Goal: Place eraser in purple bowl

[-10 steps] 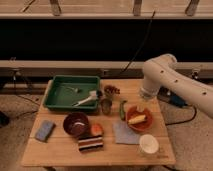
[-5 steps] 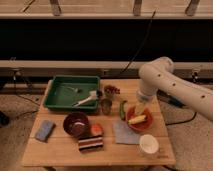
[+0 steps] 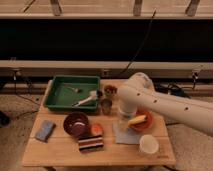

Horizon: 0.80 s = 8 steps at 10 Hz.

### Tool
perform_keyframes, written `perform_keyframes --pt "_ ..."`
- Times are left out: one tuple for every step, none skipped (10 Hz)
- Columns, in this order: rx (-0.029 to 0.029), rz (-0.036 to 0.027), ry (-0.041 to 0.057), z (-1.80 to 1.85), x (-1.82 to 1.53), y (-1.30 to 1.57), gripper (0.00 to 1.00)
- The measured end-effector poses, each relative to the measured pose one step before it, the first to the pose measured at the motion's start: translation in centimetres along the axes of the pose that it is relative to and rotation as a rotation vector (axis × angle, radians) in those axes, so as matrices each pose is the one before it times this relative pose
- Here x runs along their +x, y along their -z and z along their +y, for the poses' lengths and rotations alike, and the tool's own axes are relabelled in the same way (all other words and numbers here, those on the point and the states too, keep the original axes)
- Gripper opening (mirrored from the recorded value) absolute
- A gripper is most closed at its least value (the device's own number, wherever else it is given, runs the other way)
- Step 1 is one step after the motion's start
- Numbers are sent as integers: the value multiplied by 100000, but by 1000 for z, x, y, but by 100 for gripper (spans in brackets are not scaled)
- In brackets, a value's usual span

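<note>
1. One eraser (image 3: 91, 144), banded dark, white and reddish-brown, lies flat on the table (image 3: 55, 154) near its front edge, not yet in any bowl. Its long axis runs roughly across my view, the right end tipped slightly away. A white cup (image 3: 149, 145) stands well apart from it, to the right along the same edge.
2. Just behind the eraser sits a small orange lump (image 3: 96, 130). Beside that, to the left, is the purple bowl (image 3: 75, 125), its glossy inside showing. A blue-grey sponge (image 3: 45, 130) lies farther left.
3. Next back, the gripper (image 3: 123, 119) of the single white arm (image 3: 165, 105) hangs low over a grey cloth (image 3: 125, 136). It sits between the purple bowl and an orange bowl (image 3: 150, 122). I cannot tell whether its jaws are open, or whether they hold anything.
4. From the gripper, the eraser lies toward the camera and to the left in view, near but apart. I judge the coming reach must come forward and leftward, with the jaws set across the eraser's short side. After that it is only a short carry back to the bowl.
5. Farthest back on the table rests a green tray (image 3: 62, 98) with utensils in it.
</note>
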Motion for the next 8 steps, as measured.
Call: perform_keyframes --pt "-2058 -461 3159 1362 -1062 -1044 62" --pt "-2204 -466 2704 1113 -757 -879 62" --pt "-1774 -387 2258 801 -396 -699 62" --pt "-1278 -398 1498 666 -344 -605 62" --pt "-810 -280 957 354 -270 -451 62" --pt "-1114 -501 1311 440 -459 -635 62" --pt "-837 -264 1082 372 -382 -544 62" --pt "-801 -339 871 255 -365 -477 62"
